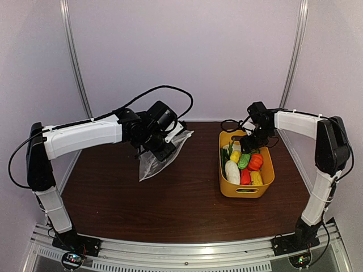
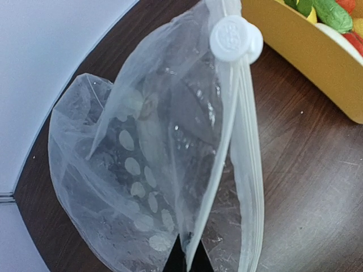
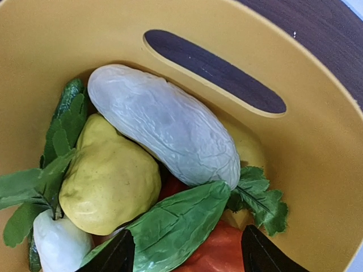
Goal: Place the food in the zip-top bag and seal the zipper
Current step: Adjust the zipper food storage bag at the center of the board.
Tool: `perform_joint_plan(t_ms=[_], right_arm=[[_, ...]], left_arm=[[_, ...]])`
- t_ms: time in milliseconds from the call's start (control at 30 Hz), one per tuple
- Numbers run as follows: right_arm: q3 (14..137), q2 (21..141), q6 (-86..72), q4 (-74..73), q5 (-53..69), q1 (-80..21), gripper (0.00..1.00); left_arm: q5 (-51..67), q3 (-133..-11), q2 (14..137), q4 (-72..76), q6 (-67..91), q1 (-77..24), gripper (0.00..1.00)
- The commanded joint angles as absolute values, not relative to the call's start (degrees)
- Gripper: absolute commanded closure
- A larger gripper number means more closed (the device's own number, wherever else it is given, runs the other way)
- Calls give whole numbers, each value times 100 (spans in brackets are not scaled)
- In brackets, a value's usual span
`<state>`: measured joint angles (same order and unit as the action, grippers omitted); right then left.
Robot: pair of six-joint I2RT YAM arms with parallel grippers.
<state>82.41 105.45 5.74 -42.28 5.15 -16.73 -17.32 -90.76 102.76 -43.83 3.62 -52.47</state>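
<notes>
Two arms, L jaws clamped on zip-top bag (image 1: pixel 154 161), R jaws apart over food (image 3: pixel 164 122)

one zip-top bag (image 1: pixel 156 161), one yellow basket (image 1: pixel 245 194)

No word, number or brand can be read in any view. The round white slider tab (image 2: pixel 234 37) on the zipper (image 2: pixel 245 147) of the zip-top bag (image 2: pixel 142 170) bears faint raised marks, too blurred to make out. The bag's print is only pale dots.
</notes>
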Motion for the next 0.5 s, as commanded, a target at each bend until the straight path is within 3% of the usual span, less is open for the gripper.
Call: perform_joint_plan(t_ms=[0, 200, 467], right_arm=[[8456, 10805, 437, -4448, 581, -1631, 34], [8478, 10872, 335, -4536, 695, -1618, 31], [8249, 10916, 92, -4627, 1598, -1565, 30]], left_arm=[[-879, -9203, 10343, -3593, 511, -5199, 100], [-47, -9185, 10265, -3368, 1087, -4922, 100], [-580, -9149, 10107, -2968, 1590, -4895, 100]])
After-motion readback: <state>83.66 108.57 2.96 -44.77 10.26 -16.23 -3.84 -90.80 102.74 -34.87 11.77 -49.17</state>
